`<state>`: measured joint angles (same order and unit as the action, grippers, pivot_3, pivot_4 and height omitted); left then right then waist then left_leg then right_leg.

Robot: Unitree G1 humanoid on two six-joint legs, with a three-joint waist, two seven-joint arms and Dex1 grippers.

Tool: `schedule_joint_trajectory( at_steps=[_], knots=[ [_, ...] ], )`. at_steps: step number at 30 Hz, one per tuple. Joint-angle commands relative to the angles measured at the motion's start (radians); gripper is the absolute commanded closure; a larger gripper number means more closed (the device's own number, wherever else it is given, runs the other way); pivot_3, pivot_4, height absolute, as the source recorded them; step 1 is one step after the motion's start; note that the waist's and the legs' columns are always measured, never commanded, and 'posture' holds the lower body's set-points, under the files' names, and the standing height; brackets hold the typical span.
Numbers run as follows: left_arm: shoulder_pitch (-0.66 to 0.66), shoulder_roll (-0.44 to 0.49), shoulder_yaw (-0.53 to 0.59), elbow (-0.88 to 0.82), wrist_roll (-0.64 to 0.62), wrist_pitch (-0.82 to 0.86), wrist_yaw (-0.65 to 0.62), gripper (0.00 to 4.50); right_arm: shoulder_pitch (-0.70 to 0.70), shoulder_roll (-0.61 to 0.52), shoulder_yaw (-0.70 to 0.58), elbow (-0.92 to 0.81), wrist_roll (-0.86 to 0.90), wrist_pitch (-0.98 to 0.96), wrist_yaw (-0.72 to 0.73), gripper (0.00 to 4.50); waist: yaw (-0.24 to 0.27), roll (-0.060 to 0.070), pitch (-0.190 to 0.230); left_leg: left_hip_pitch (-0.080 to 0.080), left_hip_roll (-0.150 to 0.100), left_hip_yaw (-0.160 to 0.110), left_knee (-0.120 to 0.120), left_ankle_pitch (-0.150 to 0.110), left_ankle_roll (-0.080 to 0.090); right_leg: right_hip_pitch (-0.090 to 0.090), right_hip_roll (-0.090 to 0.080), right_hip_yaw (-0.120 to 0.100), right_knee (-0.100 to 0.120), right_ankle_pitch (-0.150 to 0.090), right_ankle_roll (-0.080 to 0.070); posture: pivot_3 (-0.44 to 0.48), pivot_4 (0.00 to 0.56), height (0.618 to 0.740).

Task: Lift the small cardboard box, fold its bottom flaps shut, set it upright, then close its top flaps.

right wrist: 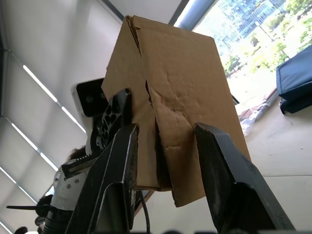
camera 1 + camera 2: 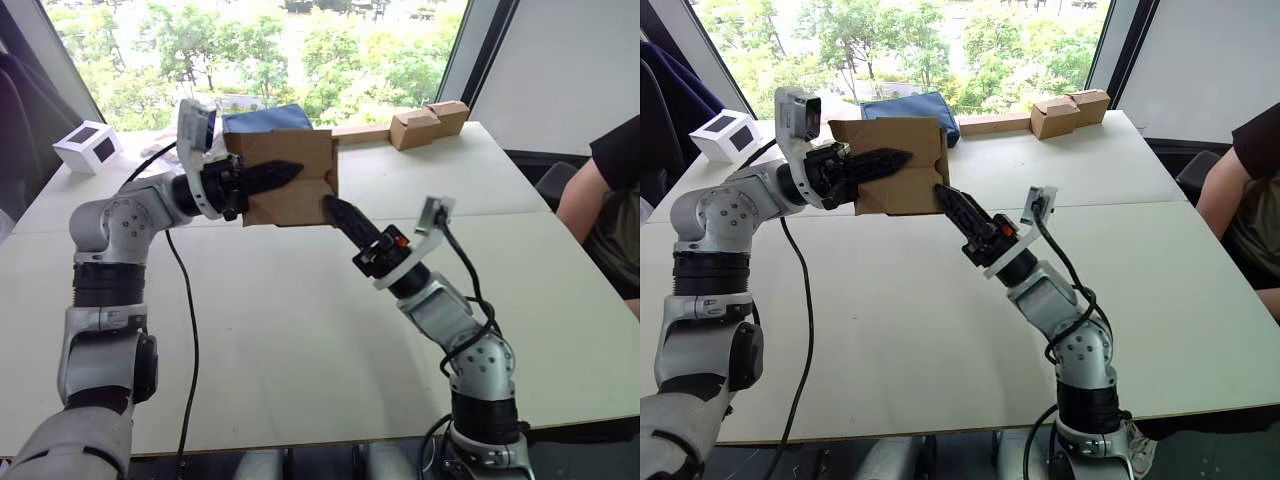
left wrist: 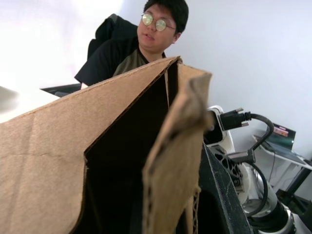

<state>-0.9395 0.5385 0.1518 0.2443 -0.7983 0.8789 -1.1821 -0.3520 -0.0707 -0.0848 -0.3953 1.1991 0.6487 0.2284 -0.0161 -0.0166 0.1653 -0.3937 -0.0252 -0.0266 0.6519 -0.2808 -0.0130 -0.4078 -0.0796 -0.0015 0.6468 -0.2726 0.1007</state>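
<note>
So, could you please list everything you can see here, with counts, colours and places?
small cardboard box: one, brown, held up off the table
table: one, white
white cube box: one, black window, far left corner
joined boxes: two, tan, far edge, with a long strip
blue fabric item: one, behind the box
person: one, dark top, seated on the right
left tool: black, gripping the box
right tool: black, open around a flap

Matt corrugated small cardboard box [image 2: 290, 175] (creased), smooth white table [image 2: 300, 330]
</note>
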Motion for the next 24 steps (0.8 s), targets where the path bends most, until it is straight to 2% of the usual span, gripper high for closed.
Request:
schedule_joint_trajectory(
  at_steps=[1,7,13,24],
  knots=[
    [-0.023,0.013,0.028,-0.008,-0.013,-0.017,-0.009,4.5,0.006,-0.035,-0.04,-0.051,0.073,0.008,0.02,2.67,0.0,0.0,0.0,0.0,0.0,0.0,0.0,0.0,0.0,0.0,0.0,0.0,0.0,0.0,0.0,0.0,0.15,0.737],
    [-0.029,0.013,0.028,0.003,-0.012,-0.022,-0.012,4.5,0.021,-0.065,-0.069,-0.031,0.095,0.003,0.01,2.67,0.0,0.0,0.0,0.0,0.0,0.0,0.0,0.0,0.0,0.0,0.0,0.0,0.0,0.0,0.0,0.0,0.15,0.737],
    [-0.027,0.012,0.03,-0.011,-0.021,-0.016,-0.012,4.5,0.035,-0.067,-0.05,-0.016,0.047,-0.003,0.003,2.67,0.0,0.0,0.0,0.0,0.0,0.0,0.0,0.0,0.0,0.0,0.0,0.0,0.0,0.0,0.0,0.0,0.15,0.737],
    [0.012,0.002,0.039,-0.121,-0.076,0.013,0.02,4.5,0.026,0.035,-0.038,-0.038,0.115,-0.024,-0.054,2.67,0.0,0.0,0.0,0.0,0.0,0.0,0.0,0.0,0.0,0.0,0.0,0.0,0.0,0.0,0.0,0.0,0.15,0.737]
  ],
)
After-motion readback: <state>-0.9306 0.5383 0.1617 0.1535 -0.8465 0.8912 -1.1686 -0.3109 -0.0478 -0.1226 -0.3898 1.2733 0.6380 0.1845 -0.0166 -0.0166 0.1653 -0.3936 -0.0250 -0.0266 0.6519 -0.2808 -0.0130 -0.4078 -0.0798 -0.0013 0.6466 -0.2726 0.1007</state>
